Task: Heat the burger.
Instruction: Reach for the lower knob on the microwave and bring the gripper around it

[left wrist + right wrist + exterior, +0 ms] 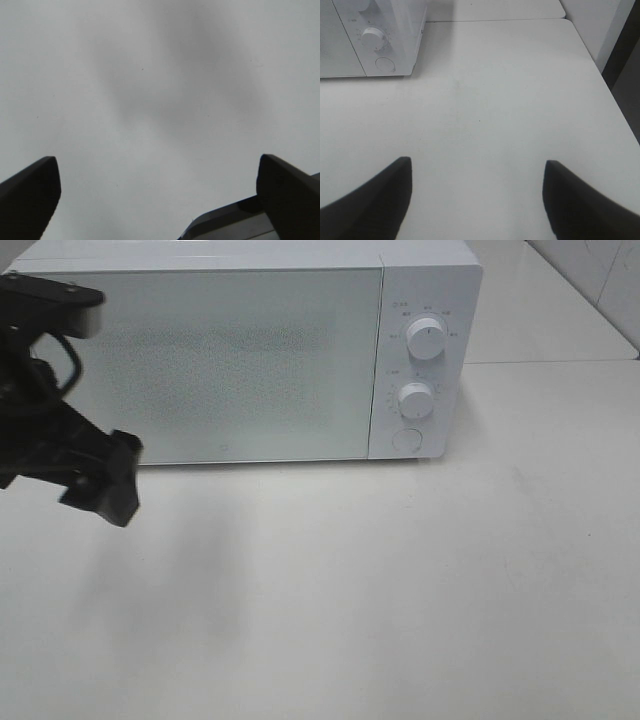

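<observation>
The burger is out of view in every frame. The white microwave (240, 360) stands at the back of the table with its frosted door shut. My left gripper (100, 480) hangs at the far left, just in front of the door's left end. In the left wrist view it (156, 160) is open, with pale surface and part of a dark, curved-edged object between its dark fingers. My right gripper (477, 162) does not show in the exterior high view. In its own wrist view it is open over the bare white table (485, 110), some way from the microwave's (395, 45) control side.
Two white knobs (427, 337) (415, 398) and a round button (405, 439) sit on the microwave's right panel. The white table (400, 580) stretches in front. Its right edge (600, 80) borders a dark gap beside a wall.
</observation>
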You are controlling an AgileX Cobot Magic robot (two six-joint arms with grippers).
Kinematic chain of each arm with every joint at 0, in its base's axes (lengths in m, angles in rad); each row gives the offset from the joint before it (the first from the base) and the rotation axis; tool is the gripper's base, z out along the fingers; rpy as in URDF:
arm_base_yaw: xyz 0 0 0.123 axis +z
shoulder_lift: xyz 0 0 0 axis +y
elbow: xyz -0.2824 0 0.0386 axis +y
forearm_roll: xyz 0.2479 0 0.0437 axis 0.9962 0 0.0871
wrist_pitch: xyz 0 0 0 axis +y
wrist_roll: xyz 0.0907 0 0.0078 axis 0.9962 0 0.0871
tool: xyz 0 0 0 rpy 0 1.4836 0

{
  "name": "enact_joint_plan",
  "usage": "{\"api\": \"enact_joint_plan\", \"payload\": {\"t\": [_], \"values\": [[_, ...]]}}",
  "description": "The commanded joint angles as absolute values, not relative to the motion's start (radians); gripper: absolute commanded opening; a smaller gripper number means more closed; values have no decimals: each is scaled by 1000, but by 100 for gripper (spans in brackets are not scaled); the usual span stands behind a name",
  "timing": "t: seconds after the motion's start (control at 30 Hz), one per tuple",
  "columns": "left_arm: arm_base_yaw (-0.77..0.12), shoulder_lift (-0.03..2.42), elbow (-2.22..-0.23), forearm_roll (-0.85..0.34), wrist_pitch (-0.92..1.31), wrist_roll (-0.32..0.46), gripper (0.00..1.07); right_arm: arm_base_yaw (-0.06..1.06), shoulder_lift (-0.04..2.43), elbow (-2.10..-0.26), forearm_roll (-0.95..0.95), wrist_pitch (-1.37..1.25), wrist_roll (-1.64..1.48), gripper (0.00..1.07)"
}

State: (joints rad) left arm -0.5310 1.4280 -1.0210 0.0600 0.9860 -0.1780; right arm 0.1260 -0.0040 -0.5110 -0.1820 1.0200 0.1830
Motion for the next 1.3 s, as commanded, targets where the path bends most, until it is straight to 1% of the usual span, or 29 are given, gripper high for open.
{"api": "enact_joint_plan", "payload": {"t": [0.03, 0.07, 0.1, 0.13, 0.17, 0.2, 0.23, 0.27, 0.3, 0.33, 0.4, 0.53, 0.57, 0.63, 0.67, 0.7, 0.77, 0.87, 0.93, 0.97, 1.0, 1.03, 1.27, 1.3], "values": [[-361, 1379, -1017, -62, 1051, -25, 100, 118, -31, -509, -183, 1013, 185, 70], [-361, 1379, -1017, -62, 1051, -25, 100, 118, -31, -509, -183, 1013, 185, 70], [-261, 1352, -1017, -86, 1078, 32, 100, 118, -31, -509, -183, 1013, 185, 70], [-261, 1352, -1017, -86, 1078, 32, 100, 118, -31, -509, -183, 1013, 185, 70], [-208, 1338, -1017, -90, 1091, 54, 100, 118, -31, -509, -183, 1013, 185, 70], [-109, 1314, -1017, -89, 1111, 78, 100, 118, -31, -509, -183, 1013, 185, 70], [-109, 1314, -1017, -89, 1111, 78, 100, 118, -31, -509, -183, 1013, 185, 70], [-77, 1303, -1014, -105, 1111, 72, 100, 118, -31, -509, -183, 1013, 185, 70], [-11, 1265, -999, -135, 1095, 66, 100, 118, -31, -509, -183, 1013, 185, 70], [-11, 1265, -999, -135, 1095, 66, 100, 118, -31, -509, -183, 1013, 185, 70], [20, 1210, -955, -139, 1075, 67, 100, 118, -31, -509, -183, 1013, 185, 70], [20, 1136, -889, -112, 1057, 72, 100, 118, -31, -509, -183, 1013, 185, 70], [20, 1081, -832, -97, 1038, 81, 100, 118, -31, -509, -183, 1013, 185, 70], [20, 1050, -801, -83, 1021, 81, 100, 118, -31, -509, -183, 1013, 185, 70], [20, 979, -741, -62, 981, 78, 100, 118, -31, -509, -183, 1013, 185, 70], [20, 979, -741, -62, 981, 78, 100, 118, -31, -509, -183, 1013, 185, 70], [20, 876, -653, -47, 933, 78, 100, 118, -31, -509, -183, 1013, 185, 70], [20, 813, -600, -42, 915, 78, 100, 118, -31, -509, -183, 1013, 185, 70], [20, 703, -520, -41, 886, 78, 100, 118, -31, -509, -183, 1013, 185, 70], [20, 703, -520, -41, 886, 78, 100, 118, -31, -509, -183, 1013, 185, 70], [20, 642, -495, -37, 825, 79, 100, 118, -31, -509, -183, 1013, 185, 70], [20, 612, -486, -34, 810, 79, 100, 118, -31, -509, -183, 1013, 185, 70], [20, 466, -486, -35, 811, 79, 100, 118, -31, -509, -183, 1013, 185, 70], [20, 413, -490, -39, 822, 78, 100, 118, -31, -509, -183, 1013, 185, 70]]}}
